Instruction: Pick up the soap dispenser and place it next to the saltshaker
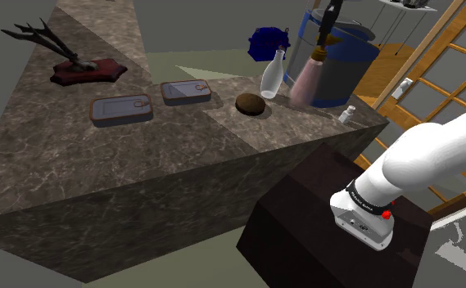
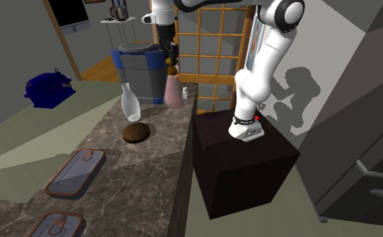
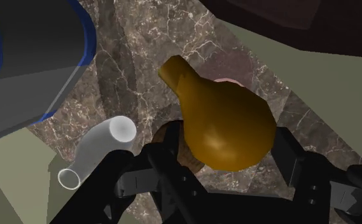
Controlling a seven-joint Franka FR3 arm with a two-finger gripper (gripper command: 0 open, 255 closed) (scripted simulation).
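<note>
Black gripper (image 3: 227, 158) clasps the brown-topped pink soap dispenser (image 1: 308, 80), perhaps just off the counter (image 1: 223, 139).

Flat tin (image 1: 122, 109) beside second tin (image 1: 186, 92); brown disc (image 1: 250, 103) near clear bottle (image 1: 273, 74); blue-grey bin (image 1: 354, 65) beyond counter (image 1: 141, 188).

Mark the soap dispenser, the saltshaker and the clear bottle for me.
soap dispenser (image 1: 307, 83): shoulder view, pink body.
saltshaker (image 1: 347, 114): shoulder view, white body.
clear bottle (image 1: 273, 78): shoulder view, lower body.
</note>
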